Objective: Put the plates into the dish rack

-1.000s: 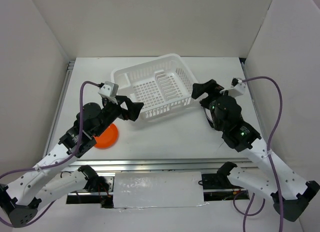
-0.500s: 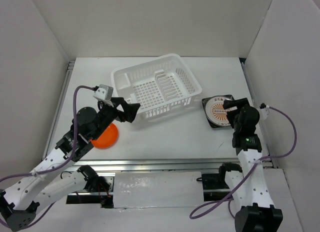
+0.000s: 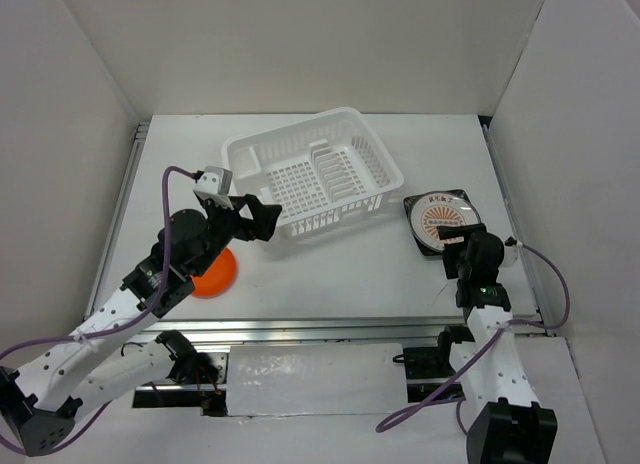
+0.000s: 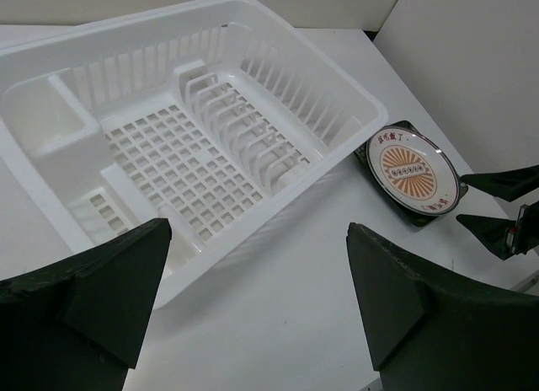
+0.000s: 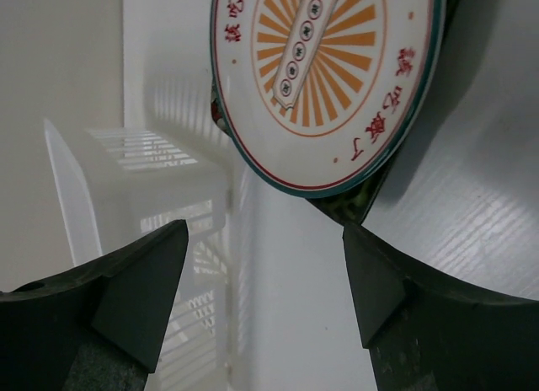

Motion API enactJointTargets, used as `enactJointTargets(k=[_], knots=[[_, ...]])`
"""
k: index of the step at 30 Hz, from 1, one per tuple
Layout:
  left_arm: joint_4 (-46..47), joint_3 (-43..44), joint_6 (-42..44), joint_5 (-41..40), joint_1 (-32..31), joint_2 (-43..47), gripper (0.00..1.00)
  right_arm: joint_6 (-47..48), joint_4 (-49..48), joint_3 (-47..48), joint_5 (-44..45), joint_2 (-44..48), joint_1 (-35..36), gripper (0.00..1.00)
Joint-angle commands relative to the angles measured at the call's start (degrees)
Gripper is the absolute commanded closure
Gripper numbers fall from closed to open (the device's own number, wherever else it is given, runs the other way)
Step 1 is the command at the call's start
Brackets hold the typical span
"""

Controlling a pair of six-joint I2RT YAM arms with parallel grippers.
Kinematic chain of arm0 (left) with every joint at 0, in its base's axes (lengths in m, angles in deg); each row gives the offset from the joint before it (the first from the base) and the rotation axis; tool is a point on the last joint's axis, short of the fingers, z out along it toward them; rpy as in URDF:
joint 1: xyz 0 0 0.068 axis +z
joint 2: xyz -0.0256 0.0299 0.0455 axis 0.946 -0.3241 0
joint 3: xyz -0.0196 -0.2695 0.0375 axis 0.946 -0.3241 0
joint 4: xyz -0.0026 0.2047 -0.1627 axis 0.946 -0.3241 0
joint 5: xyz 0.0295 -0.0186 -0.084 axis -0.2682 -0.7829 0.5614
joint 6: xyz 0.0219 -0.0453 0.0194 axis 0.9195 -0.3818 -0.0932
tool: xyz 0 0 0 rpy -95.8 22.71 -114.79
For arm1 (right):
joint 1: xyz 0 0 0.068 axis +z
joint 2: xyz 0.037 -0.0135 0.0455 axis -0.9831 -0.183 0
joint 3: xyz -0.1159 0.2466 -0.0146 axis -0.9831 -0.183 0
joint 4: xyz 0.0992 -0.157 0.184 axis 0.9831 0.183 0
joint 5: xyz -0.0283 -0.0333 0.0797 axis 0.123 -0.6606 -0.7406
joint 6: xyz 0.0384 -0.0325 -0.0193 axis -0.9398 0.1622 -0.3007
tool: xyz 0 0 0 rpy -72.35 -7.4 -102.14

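Top external view: the left gripper [image 3: 262, 216] hovers with its two black fingers spread wide and holding nothing, just short of the near long wall of the white plastic rectangular dish rack [image 3: 310, 179], which stands straight ahead of it with its upright divider ribs bare. Behind this gripper, partly covered by the left arm, the small plain orange round plate [image 3: 214, 275] lies flat on the white table [image 3: 340, 274]. Far off to that gripper's right, past the rack's corner, the white round plate with an orange sunburst pattern [image 3: 446, 220] rests on top of the dark square plate [image 5: 349, 204], whose edge shows beneath its rim. The right gripper [image 5: 265, 232] is low and just short of this stack's near edge, its fingers parted and gripping nothing, with the stack directly ahead of it.
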Motion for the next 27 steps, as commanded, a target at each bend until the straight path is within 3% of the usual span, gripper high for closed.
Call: enactJointTargets(k=[1, 19, 27], knots=[[2.02, 1.16, -0.51, -1.48, -0.18, 0.16, 0.01, -4.53, -2.09, -0.68, 2.24, -1.19, -1.33, 0.18], [2.2, 1.16, -0.16, -2.62, -0.18, -0.89, 0.01, -10.34, -8.49, -3.66, 3.21, -14.28, -3.44, 0.22], [2.46, 1.42, 0.1, -2.8, -0.18, -2.03, 0.01, -11.22, -11.13, -4.11, 5.14, -15.61, -3.97, 0.26]])
